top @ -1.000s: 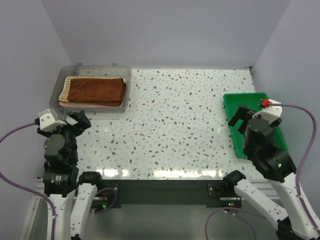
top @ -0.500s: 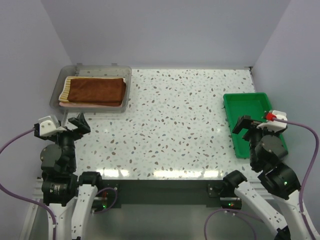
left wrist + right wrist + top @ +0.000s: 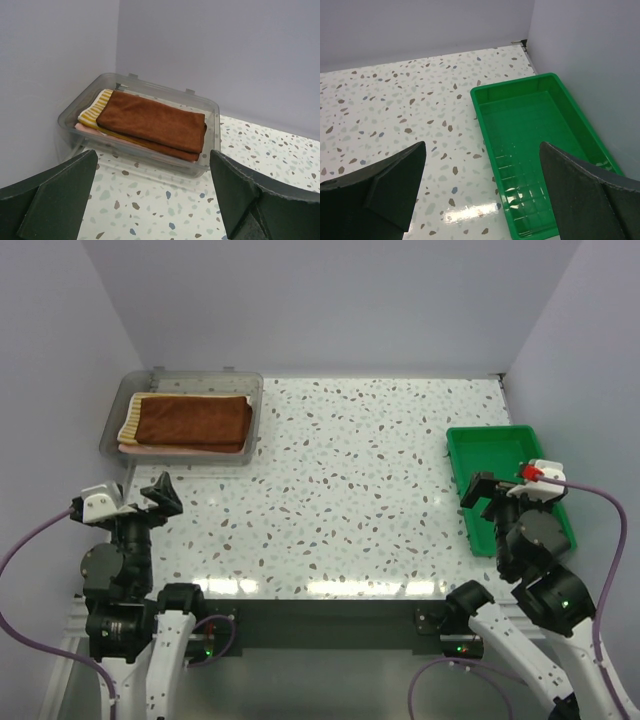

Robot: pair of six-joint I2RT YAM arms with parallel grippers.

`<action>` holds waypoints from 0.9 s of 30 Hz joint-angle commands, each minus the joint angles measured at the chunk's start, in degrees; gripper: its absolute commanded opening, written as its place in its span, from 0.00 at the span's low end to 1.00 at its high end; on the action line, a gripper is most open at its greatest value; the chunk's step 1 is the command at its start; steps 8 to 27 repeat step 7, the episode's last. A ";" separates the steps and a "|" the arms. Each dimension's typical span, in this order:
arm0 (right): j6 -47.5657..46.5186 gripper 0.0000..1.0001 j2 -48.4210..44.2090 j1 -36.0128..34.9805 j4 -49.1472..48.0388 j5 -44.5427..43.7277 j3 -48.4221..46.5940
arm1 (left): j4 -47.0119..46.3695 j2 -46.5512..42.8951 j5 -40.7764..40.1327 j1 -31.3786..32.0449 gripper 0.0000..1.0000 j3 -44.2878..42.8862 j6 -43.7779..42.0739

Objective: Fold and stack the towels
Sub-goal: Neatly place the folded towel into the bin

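Note:
A folded brown towel lies on top of a yellow-striped towel and a pale pink one, stacked in a clear plastic bin at the back left. The stack also shows in the left wrist view. My left gripper is open and empty, low at the near left, in front of the bin. My right gripper is open and empty, above the near end of the green tray.
The green tray at the right is empty. The speckled white table lies between bin and tray. Walls close in the back, left and right sides.
Both arms have stayed about where they were. The left gripper has barely moved; the right gripper is still over the tray. The towels have not moved.

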State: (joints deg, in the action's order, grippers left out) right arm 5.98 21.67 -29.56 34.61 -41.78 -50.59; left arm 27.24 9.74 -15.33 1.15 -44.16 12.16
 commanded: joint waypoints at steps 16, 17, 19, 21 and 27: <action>-1.32 0.99 1.26 0.12 -5.08 1.44 0.49 | -5.45 0.02 1.80 -0.27 1.00 1.97 -1.26; -1.32 0.99 1.26 0.12 -5.08 1.44 0.49 | -5.45 0.02 1.80 -0.27 1.00 1.97 -1.26; -1.32 0.99 1.26 0.12 -5.08 1.44 0.49 | -5.45 0.02 1.80 -0.27 1.00 1.97 -1.26; -1.32 0.99 1.26 0.12 -5.08 1.44 0.49 | -5.45 0.02 1.80 -0.27 1.00 1.97 -1.26; -1.32 0.99 1.26 0.12 -5.08 1.44 0.49 | -5.45 0.02 1.80 -0.27 1.00 1.97 -1.26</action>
